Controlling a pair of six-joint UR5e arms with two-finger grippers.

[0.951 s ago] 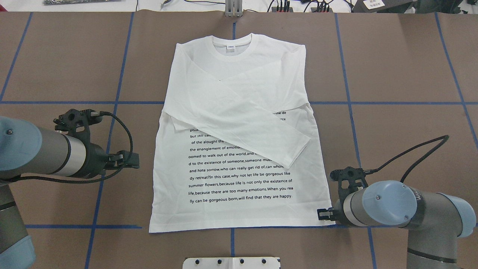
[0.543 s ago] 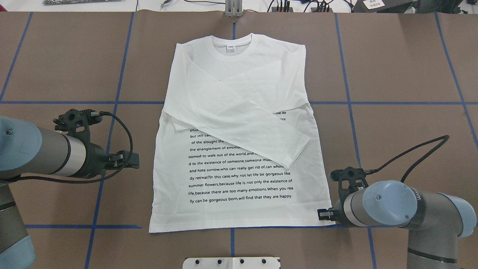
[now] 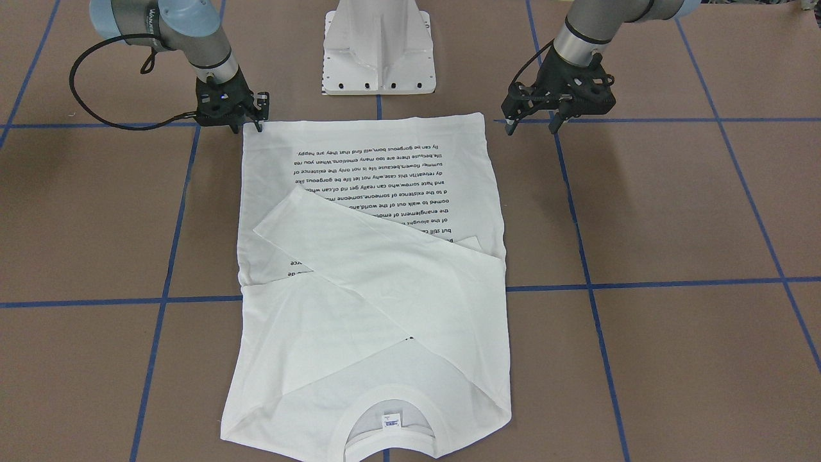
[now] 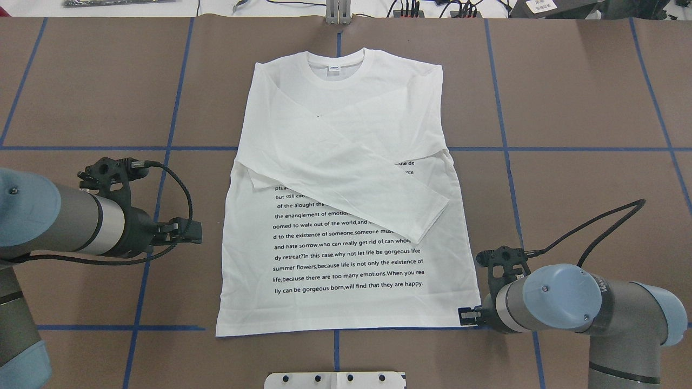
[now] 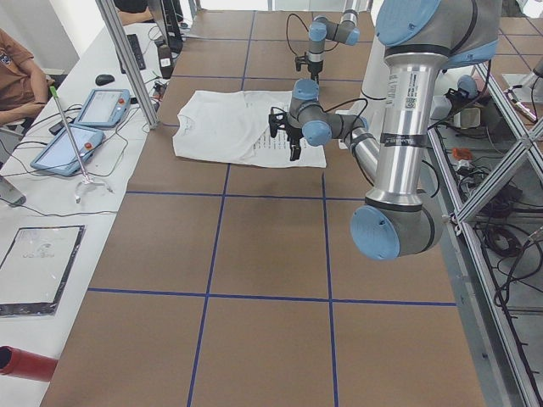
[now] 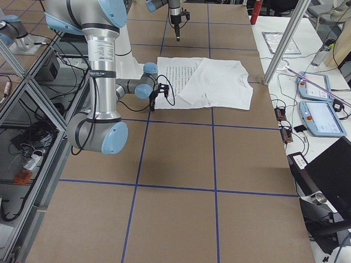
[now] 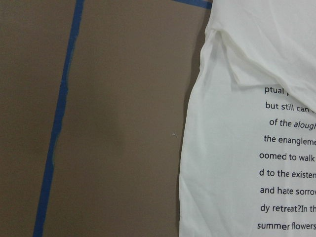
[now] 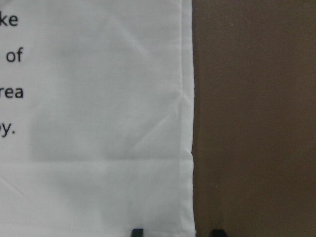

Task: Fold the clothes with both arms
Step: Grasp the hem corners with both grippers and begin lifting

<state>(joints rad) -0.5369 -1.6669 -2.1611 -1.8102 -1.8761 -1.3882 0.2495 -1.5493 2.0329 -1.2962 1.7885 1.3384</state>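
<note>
Evidently half open, the right end effector [image 4: 466, 316] straddled the T-shirt [image 4: 346, 178] hem corner; the left end effector [image 3: 531, 128] hovered open.

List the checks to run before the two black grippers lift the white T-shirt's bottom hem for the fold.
1. The white long-sleeved thin-fabric T-shirt lies flat, print up: ok.
2. Both sleeves are folded across the chest: ok.
3. The right gripper is at the near-right hem corner: ok; the wrist view shows the fingertips straddling the corner's edge.
4. The left gripper is at the near-left hem corner: not ok; it sits beside the shirt's side edge, apart from the fabric.
5. Both grippers are at least partly open: ok.
6. The right fingertips are low enough to pinch: cannot tell.
</note>
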